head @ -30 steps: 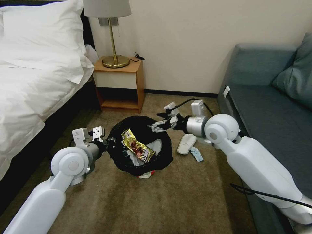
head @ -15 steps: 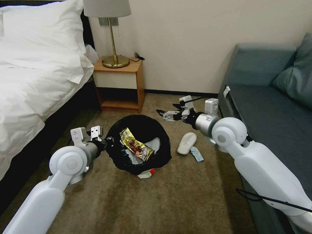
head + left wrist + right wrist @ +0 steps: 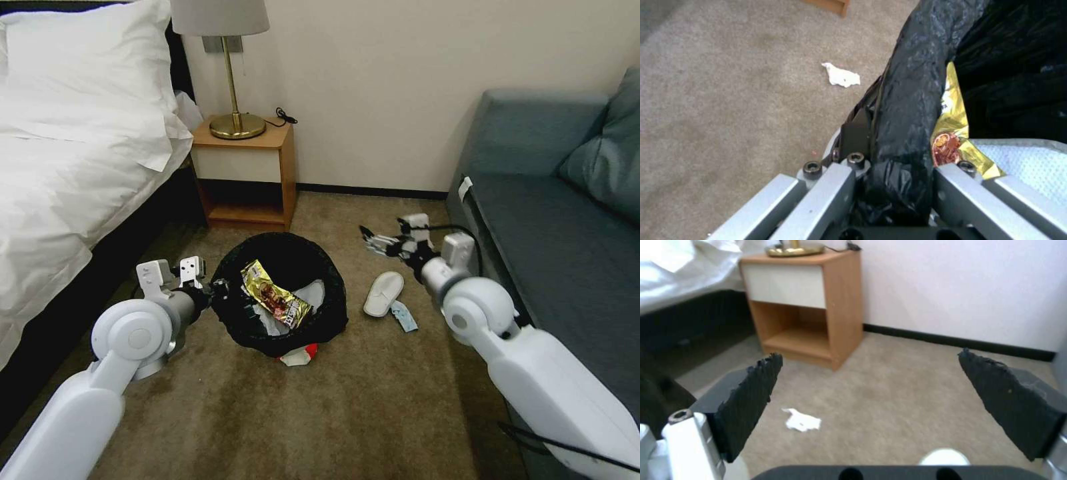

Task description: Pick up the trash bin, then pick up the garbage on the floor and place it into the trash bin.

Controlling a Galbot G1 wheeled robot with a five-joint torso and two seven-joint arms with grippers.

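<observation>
A small round trash bin lined with a crinkly, glossy black plastic bag (image 3: 283, 297) is held up above the beige carpet floor (image 3: 347, 413) in front of the wooden nightstand (image 3: 250, 170), between the white bed (image 3: 67, 153) and the grey-blue sofa (image 3: 553, 193). Inside lie a crumpled gold wrapper (image 3: 273, 300) and white tissue. A red and white scrap (image 3: 298, 355) pokes out from under the bin. The left claw (image 3: 217, 293) is pinching the bin's bag-covered rim on its left side. To the bin's right, a white slipper (image 3: 384, 293) rests beside a pale blue wrapper (image 3: 404, 316). The right claw (image 3: 373, 241), spread wide and holding nothing, hovers high above the carpet just beyond the slipper. A crumpled white tissue (image 3: 801, 420) lies on the carpet near the nightstand.
</observation>
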